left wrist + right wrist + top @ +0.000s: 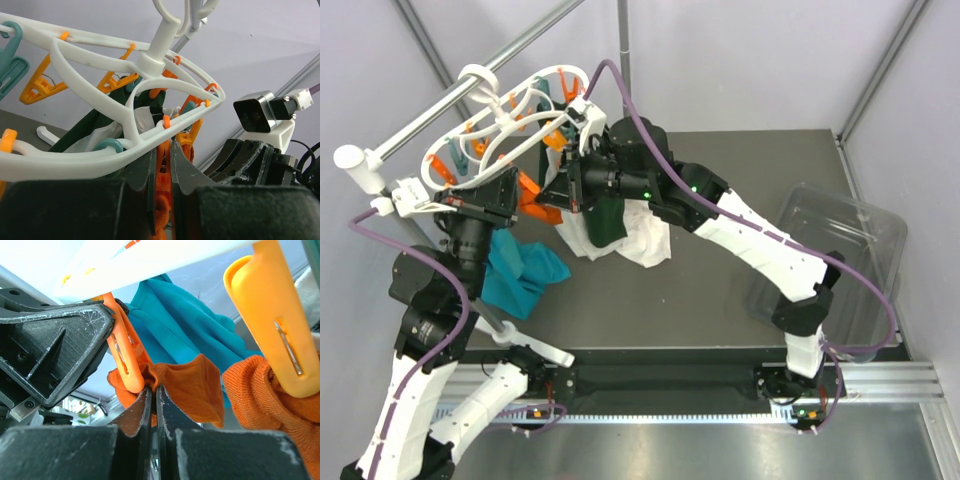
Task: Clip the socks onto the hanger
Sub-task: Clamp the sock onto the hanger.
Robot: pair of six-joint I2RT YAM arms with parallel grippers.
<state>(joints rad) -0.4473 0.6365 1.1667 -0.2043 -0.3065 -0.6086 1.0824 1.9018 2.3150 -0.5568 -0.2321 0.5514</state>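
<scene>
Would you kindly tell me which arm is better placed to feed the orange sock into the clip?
Right, I think: the right gripper is shut on the orange sock, just under the orange clip, while the left gripper is occupied pinching that clip on the hanger.

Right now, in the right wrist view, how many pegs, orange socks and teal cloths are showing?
Orange pegs: 2, left and right
Orange socks: 2, left and right
Teal cloths: 1
Total: 5
</scene>
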